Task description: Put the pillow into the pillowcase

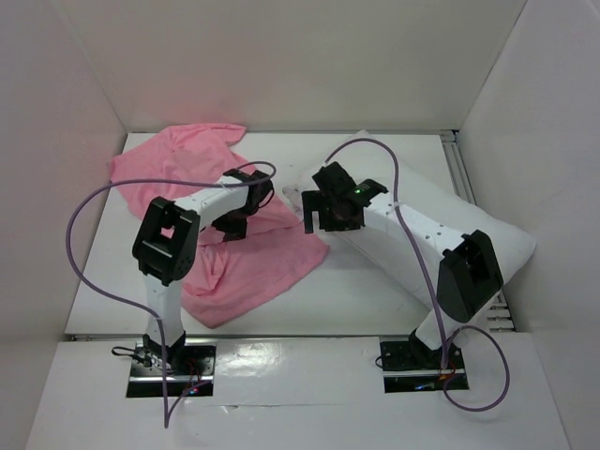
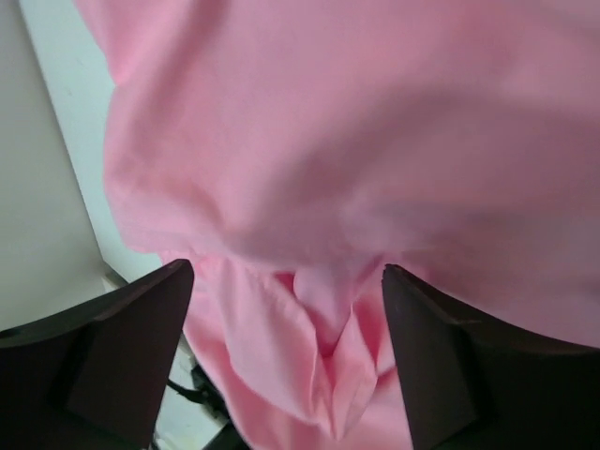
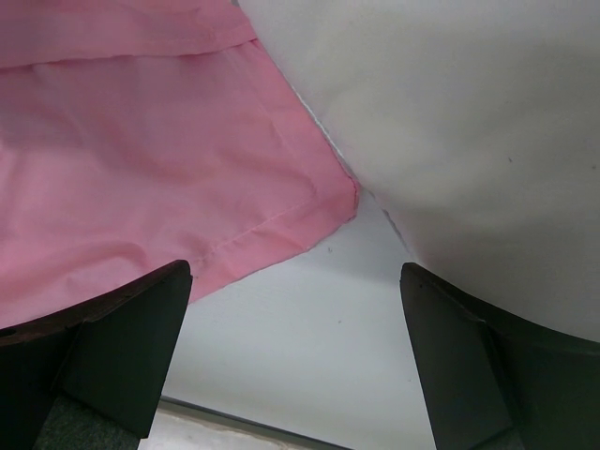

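Pillowcase (image 1: 239, 262) is lying crumpled across the left half of the desk (image 1: 356, 300), its right corner sitting just beside the pillow (image 1: 506, 234), which is stretching along the right side. Left fingers (image 2: 122, 347) are hanging spread apart over bunched pink folds, clenching nothing. Right fingers (image 3: 122, 347) are hovering released above that corner.

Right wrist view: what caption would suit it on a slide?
Open right gripper hovers above the pink pillowcase and the white pillow.
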`<action>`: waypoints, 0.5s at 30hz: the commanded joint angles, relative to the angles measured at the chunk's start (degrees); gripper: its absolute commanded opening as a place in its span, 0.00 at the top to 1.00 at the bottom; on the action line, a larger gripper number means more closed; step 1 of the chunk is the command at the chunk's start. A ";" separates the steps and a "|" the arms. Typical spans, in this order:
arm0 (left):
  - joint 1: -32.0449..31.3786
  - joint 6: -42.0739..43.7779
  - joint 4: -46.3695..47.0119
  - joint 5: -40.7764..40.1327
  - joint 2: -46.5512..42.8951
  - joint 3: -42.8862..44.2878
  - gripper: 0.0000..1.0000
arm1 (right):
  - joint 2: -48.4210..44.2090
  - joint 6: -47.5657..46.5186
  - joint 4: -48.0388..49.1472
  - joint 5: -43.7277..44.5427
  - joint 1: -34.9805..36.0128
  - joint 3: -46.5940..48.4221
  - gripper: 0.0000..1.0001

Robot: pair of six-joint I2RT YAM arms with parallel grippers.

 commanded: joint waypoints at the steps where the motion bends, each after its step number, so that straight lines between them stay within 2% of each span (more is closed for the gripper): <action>1: -1.83 8.48 3.14 8.21 -6.25 -3.93 0.02 | -3.25 0.02 0.61 0.51 -0.28 -0.23 0.00; 8: -2.98 7.45 3.15 3.30 0.51 -2.81 0.00 | -2.11 0.02 1.22 -0.02 -0.28 0.30 0.00; 15: -2.98 4.72 0.43 -1.36 5.96 3.26 0.06 | -3.87 0.02 0.08 1.13 -0.28 -0.75 0.00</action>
